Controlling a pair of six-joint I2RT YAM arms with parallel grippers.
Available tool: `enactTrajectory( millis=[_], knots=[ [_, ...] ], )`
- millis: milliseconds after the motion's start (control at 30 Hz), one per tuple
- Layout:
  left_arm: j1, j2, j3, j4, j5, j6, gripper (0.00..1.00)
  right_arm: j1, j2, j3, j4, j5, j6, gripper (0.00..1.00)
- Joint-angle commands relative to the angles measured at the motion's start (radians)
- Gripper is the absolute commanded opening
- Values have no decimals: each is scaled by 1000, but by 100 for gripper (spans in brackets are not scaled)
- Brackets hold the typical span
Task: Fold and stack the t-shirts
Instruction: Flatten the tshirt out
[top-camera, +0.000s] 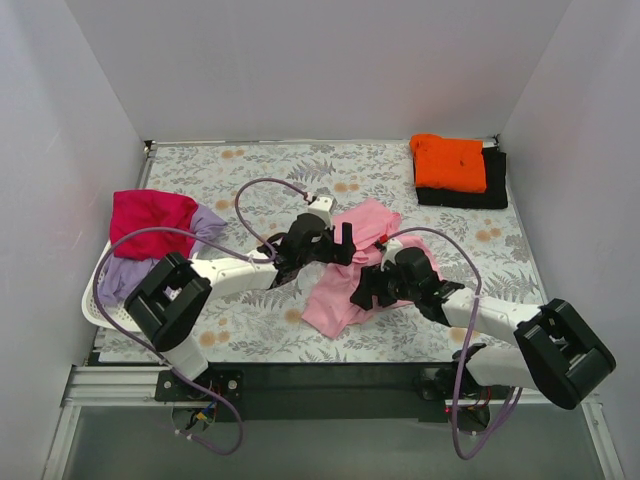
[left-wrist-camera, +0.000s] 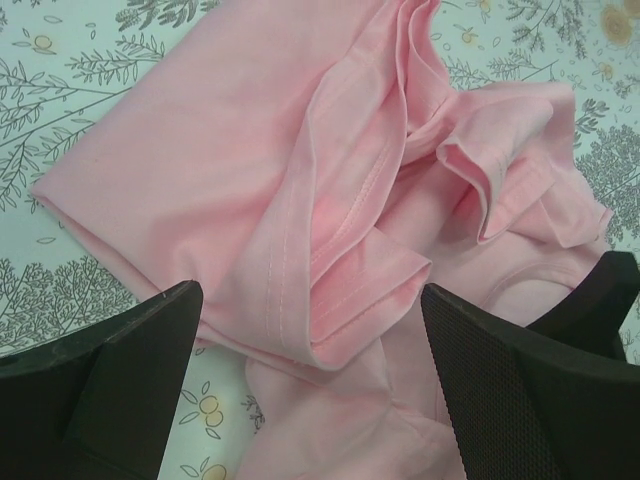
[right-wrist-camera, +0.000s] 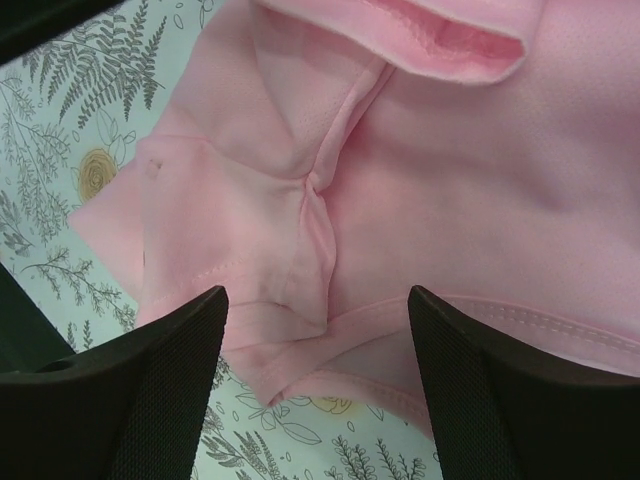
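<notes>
Left gripper (left-wrist-camera: 310, 340) and right gripper (right-wrist-camera: 318, 340) stand open over the crumpled light pink cloth t-shirt (top-camera: 335, 305). Advisable: pinch one hem layer each, then spread flat.

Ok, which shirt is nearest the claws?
The pink shirt, crumpled mid-table. The orange shirt lies on the black shirt, far right; the red shirt and lavender shirt are in the basket, left.

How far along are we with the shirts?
Done: orange t-shirt folded atop the black t-shirt, far right corner. In hand: pink t-shirt lies crumpled mid-table; left gripper and right gripper hover open over it. Remaining: magenta-red t-shirt and lavender t-shirt wait in the white basket.
</notes>
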Motion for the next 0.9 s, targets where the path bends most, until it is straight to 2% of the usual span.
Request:
enactTrajectory(
  millis=[0,167,367,533,600,700,733,767,800,867],
  knots=[
    [9,11,42,16,-11,25,83,16,44,47,94,-2,-16,65],
    [18,49,58,-9,-20,28,75,48,74,70,112,-2,-14,58],
    [25,69,61,-27,-19,19,65,68,87,89,112,6,-17,54],
    [29,81,59,-34,-13,16,51,69,117,90,111,5,-17,47],
    [31,81,59,-35,-13,14,46,71,133,90,111,0,-13,42],
    [34,78,59,-41,-20,10,32,72,151,90,111,-3,-10,28],
    [41,78,59,-40,-20,5,20,72,154,92,109,-5,-11,11],
    [45,78,58,-40,-20,2,14,71,157,99,108,-3,-11,3],
    [48,78,58,-40,-23,1,4,72,153,102,86,4,-14,1],
    [72,69,53,-47,-36,-9,0,72,125,118,45,36,-42,1]
  ],
)
